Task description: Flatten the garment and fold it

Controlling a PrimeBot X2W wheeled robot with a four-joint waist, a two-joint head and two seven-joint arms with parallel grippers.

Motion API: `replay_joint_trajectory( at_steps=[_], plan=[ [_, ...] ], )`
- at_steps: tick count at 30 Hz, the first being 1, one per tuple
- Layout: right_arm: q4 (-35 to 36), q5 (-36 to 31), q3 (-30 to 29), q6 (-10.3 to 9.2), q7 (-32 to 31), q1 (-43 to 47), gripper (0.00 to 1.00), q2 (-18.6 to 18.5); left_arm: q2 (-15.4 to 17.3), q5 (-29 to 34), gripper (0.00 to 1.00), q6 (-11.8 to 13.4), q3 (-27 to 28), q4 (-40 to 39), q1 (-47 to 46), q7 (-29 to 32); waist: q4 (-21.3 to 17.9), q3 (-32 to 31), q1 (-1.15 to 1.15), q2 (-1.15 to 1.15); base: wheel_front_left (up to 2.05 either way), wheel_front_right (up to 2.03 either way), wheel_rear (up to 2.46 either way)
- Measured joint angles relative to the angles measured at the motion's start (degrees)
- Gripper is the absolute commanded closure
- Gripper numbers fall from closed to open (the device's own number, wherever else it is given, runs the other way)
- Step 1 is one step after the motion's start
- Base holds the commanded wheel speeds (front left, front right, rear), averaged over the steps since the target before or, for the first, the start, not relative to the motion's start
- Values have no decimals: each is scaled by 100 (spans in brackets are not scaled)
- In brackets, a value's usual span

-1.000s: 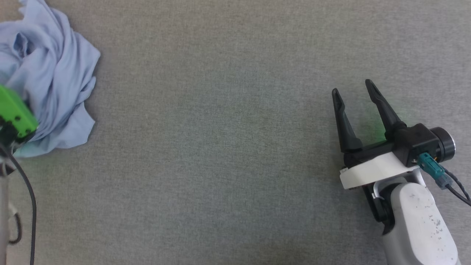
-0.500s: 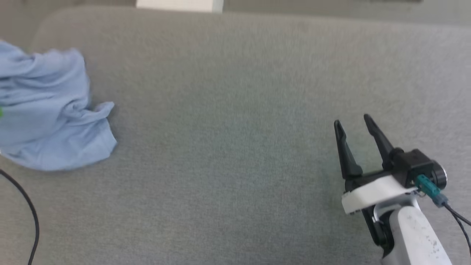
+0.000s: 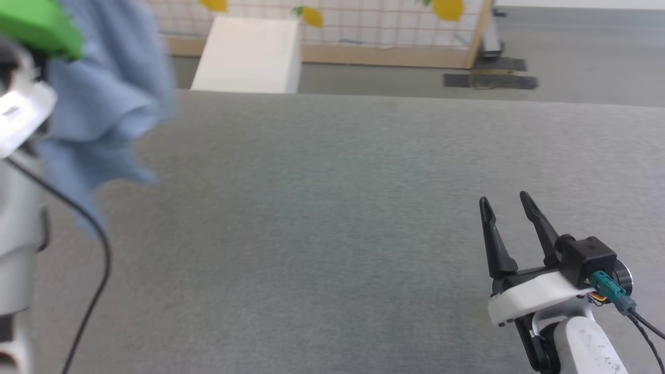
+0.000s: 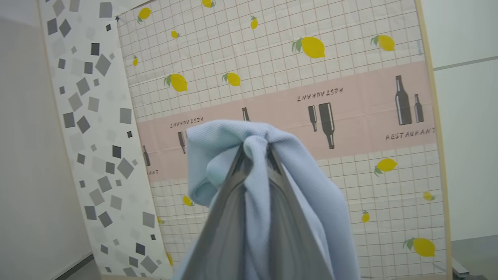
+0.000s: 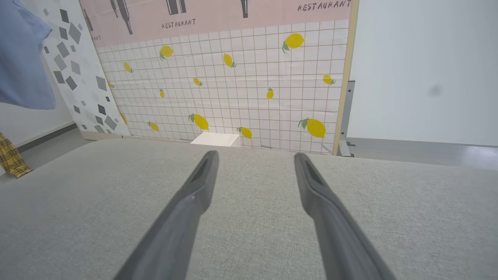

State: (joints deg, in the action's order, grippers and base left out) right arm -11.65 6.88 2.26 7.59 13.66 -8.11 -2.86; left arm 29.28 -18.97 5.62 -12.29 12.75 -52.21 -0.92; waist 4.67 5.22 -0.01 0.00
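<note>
1. The left gripper (image 4: 256, 149), with its two long dark fingers, is pinching a bunched fold of the light blue, soft knit garment (image 4: 307, 194). Its fingertips are pressing together on the cloth, which is wrapping over and between them.
2. The garment is hanging in the air from that grip, lifted off the wide grey fabric-covered surface (image 3: 332, 218). In the head view it is draping, blurred, at the upper left (image 3: 109, 93), with its uneven lower edge dangling over the surface's left side.
3. A bright green housing (image 3: 39, 23) on the left arm is showing above a white wrist part, and a thin black cable (image 3: 93, 280) is trailing down from there.
4. The right gripper (image 3: 504, 198) is sitting low at the lower right of the head view, well apart from the garment. Its dark fingers are spread and pointing toward the far edge, with bare grey surface showing between them. It is not touching the surface.
5. In the right wrist view the garment is showing as a blue fold at the upper left corner (image 5: 19, 58).
6. Beyond the far edge, a white rectangular box (image 3: 249, 57) is standing in front of an upright white grid-patterned panel printed with yellow lemons (image 5: 233, 77) and a pink band of bottles. Beside it, a white panel scattered with grey squares (image 4: 89, 116) is leaning.
</note>
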Motion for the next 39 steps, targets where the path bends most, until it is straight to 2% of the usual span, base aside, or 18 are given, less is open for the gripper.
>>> replay_joint_trajectory(
  at_steps=[6, 12, 20, 29, 35, 36, 37, 39],
  plan=[
    [18, 36, 81, 0, -4, 4, 0, 1, -569, -152, 100, -169, -330, 52, -464, 33, -462, -81, 0, 0, 0, 0, 0],
    [21, 34, 87, 0, -11, 4, 0, 0, -1265, -466, 100, -336, -723, 302, -505, 143, -975, -81, 0, 0, 0, 0, 0],
    [89, 33, 86, 0, -54, 7, 0, -4, -2138, -906, 100, -542, -1389, 1178, 281, 666, -1464, 16, 0, 0, 0, 0, 0],
    [103, 67, 202, 0, -54, -2, 0, -3, -2450, -937, 100, -838, -2440, 2869, 1193, 2015, -1762, 240, 0, 0, 0, 0, 0],
    [64, 69, 235, 0, -52, -9, 0, -3, -2562, -1246, 100, -996, -2616, 3238, 1283, 2635, -1831, 302, 0, 0, 0, 0, 0],
    [57, 69, 229, 0, -52, -9, 0, -4, -2571, -1249, 62, -1012, -2621, 3227, 1283, 2641, -1823, 298, 0, 0, 0, 0, 0],
    [51, 69, 218, 0, -52, -9, 0, -4, -2579, -1250, 0, -1015, -2610, 3173, 1280, 2563, -1805, 290, 0, 0, 0, 0, 0],
    [29, 67, 203, 0, -52, -8, 0, -3, -2576, -1247, 0, -1009, -2564, 3063, 1291, 2164, -1759, 267, 0, 0, 0, 0, 0]
  ],
)
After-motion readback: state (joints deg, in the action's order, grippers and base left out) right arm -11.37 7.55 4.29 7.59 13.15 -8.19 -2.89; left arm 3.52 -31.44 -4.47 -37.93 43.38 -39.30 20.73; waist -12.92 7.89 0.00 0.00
